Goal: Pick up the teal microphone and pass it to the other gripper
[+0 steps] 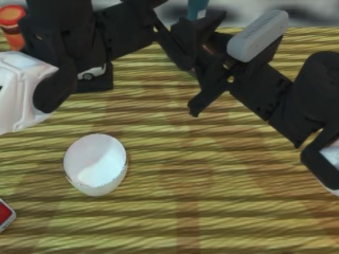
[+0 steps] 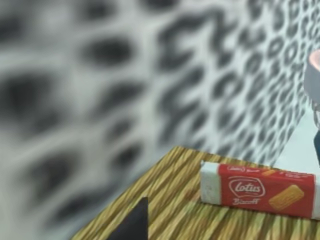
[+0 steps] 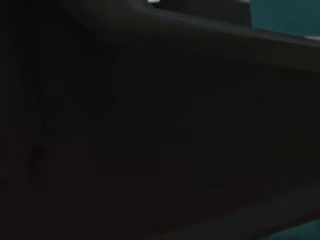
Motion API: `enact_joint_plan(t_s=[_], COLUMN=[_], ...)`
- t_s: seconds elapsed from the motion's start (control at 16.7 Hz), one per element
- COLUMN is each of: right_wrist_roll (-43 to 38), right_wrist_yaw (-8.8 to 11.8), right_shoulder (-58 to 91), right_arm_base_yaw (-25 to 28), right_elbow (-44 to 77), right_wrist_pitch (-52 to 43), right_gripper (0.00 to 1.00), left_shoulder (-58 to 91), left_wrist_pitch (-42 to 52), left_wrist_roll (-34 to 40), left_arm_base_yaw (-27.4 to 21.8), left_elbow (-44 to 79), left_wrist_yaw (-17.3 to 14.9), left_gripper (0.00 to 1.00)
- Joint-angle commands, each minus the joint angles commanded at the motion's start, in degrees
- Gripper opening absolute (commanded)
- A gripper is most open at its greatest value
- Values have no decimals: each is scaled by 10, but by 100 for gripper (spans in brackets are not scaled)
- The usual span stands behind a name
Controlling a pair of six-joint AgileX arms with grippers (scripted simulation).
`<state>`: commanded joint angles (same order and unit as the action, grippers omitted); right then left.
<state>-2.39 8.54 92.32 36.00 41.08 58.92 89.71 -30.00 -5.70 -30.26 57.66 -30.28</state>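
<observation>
Only a short stretch of the teal microphone (image 1: 197,8) shows, standing up at the far edge of the top view above the spot where both grippers meet. My right gripper (image 1: 207,71), under its grey rounded block (image 1: 258,34), reaches in from the right and appears shut on the microphone's lower part, which is hidden. My left gripper (image 1: 193,37), on the arm with the white casing (image 1: 18,92), comes in from the left right beside it. In the left wrist view one black fingertip (image 2: 136,222) shows far off centre, with nothing against it. The right wrist view is dark.
A white bowl (image 1: 95,164) sits on the striped mat at front left. An orange cup (image 1: 10,24) stands at the far left corner. A red packet's corner (image 1: 3,214) shows at the left edge. A red Lotus biscuit pack (image 2: 260,190) lies near a table edge.
</observation>
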Motion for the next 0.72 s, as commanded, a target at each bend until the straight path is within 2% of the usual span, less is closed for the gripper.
enact_joint_plan(t_s=[0.48,0.72], right_wrist_roll=[0,0], right_wrist_yaw=[0,0], right_shoulder=[0,0], right_arm_base_yaw=[0,0], right_elbow=[0,0], right_wrist_pitch=[0,0], right_gripper=[0,0], left_shoulder=[0,0], left_wrist_pitch=[0,0], left_wrist_roll=[0,0], left_arm_base_yaw=[0,0], left_elbow=[0,0], left_wrist_yaw=[0,0], left_gripper=[2,0])
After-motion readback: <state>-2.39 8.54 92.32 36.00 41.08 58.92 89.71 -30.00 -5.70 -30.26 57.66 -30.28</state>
